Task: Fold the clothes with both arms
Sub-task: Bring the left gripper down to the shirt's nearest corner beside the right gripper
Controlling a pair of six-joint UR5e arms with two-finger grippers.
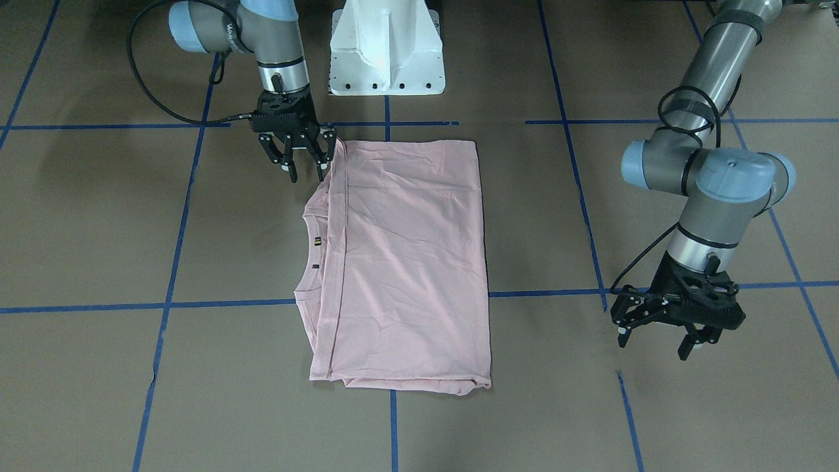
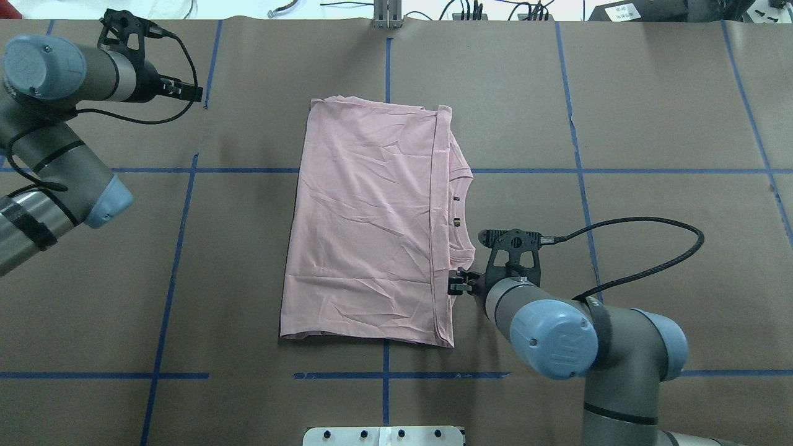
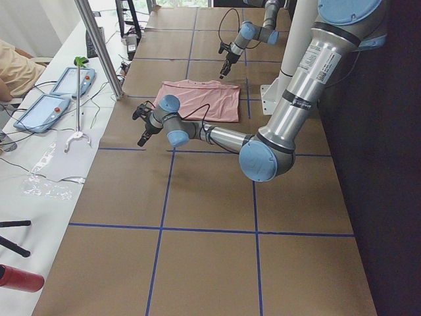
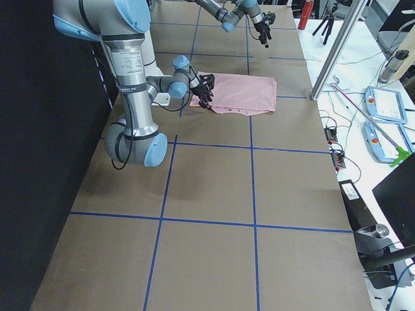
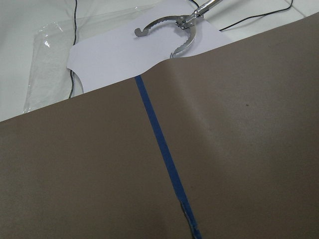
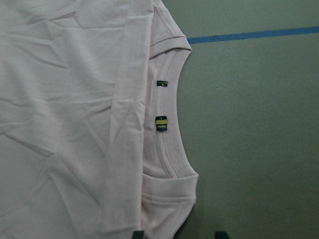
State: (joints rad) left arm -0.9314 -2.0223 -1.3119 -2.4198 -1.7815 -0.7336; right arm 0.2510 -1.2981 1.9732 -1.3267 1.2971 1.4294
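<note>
a pale pink t-shirt (image 2: 365, 217) lies flat in the middle of a matte brown desk (image 2: 650, 124), folded into a rectangle with its plain side up. its long axis runs straight away from the robot. the ribbed collar (image 6: 172, 114), carrying two small dark labels (image 6: 161, 123), peeks out along the edge that faces the robot's right.

the right pincer (image 1: 305, 174) is the nearer one. it hovers at the collar-side corner closest to the robot, jaws spread and empty, straddling the cloth's edge: one side over the shoulder, the other over bare desk.

the left pincer (image 1: 654, 346), also spread and holding nothing, hangs well apart from the shirt on the opposite side.

the cotton looks thin, soft and lightly creased, with stitched hems. blue tape lines (image 2: 179, 248) grid the desk.
</note>
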